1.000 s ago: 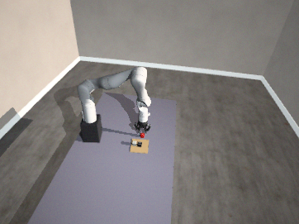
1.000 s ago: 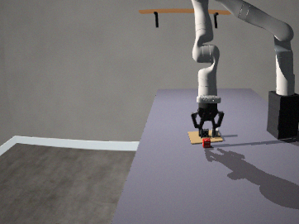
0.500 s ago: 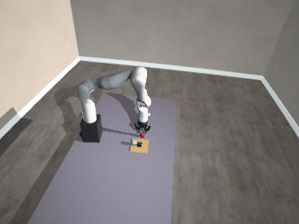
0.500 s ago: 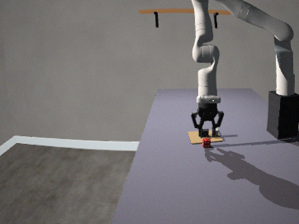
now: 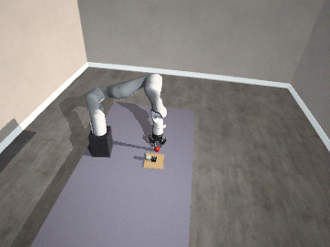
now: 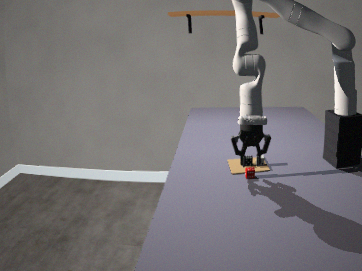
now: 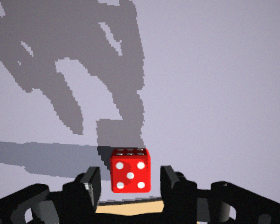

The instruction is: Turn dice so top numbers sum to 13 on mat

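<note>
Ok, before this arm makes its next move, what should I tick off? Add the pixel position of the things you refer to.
1. Gripper [image 5: 157,146] [image 6: 251,164] [image 7: 130,179] open, a gap on either side of the red die [image 5: 157,149] [image 6: 250,173] [image 7: 130,172]: ok.
2. Red die on the mat [image 5: 157,166] [image 6: 236,169] [image 7: 130,208]: not ok, it is beyond the edge.
3. Mat lying flat: ok.
4. Black die [image 5: 154,159] [image 6: 248,160] and white die [image 5: 148,158] on the mat: ok.
5. Top numbers adding up to 13: cannot tell; the black and white dice's pips are too small to read.

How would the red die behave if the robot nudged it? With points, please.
The red die [image 5: 157,149] [image 6: 250,173] [image 7: 130,171] probably slides rather than rolls, given its flat faces. Its cube shape suggests it tips only under a firm push. It looks rigid, so squashing seems unlikely.
</note>
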### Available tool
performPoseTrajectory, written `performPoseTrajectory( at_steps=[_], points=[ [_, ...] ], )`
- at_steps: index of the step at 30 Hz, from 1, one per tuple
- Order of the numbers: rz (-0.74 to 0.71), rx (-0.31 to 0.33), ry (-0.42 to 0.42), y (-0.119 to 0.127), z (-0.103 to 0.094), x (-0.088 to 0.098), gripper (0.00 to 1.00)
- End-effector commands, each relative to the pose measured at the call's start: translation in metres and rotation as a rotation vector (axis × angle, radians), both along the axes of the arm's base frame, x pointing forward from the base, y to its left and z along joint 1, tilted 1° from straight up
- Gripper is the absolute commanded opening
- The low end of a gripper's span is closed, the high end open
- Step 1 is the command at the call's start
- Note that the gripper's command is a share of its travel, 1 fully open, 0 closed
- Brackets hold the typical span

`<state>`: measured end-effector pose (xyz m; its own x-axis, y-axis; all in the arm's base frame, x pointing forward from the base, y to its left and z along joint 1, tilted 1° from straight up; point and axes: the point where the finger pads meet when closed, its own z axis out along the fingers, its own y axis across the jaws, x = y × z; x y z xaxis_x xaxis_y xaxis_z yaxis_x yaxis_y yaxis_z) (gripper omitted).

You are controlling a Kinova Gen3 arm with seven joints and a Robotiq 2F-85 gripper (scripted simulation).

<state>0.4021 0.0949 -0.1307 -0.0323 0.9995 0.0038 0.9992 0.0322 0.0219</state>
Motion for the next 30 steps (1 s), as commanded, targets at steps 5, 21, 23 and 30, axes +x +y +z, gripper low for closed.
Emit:
performPoseTrajectory(
  at_steps=[5, 21, 23, 30],
  points=[
    [0.000, 0.000, -0.002, 0.0001, 0.0006, 0.0006, 0.46],
    [0.000, 0.000, -0.002, 0.0001, 0.0006, 0.0006, 0.46],
    [0.000, 0.000, -0.002, 0.0001, 0.0006, 0.0006, 0.46],
    [0.000, 0.000, -0.002, 0.0001, -0.0038, 0.0007, 0.46]
  ],
)
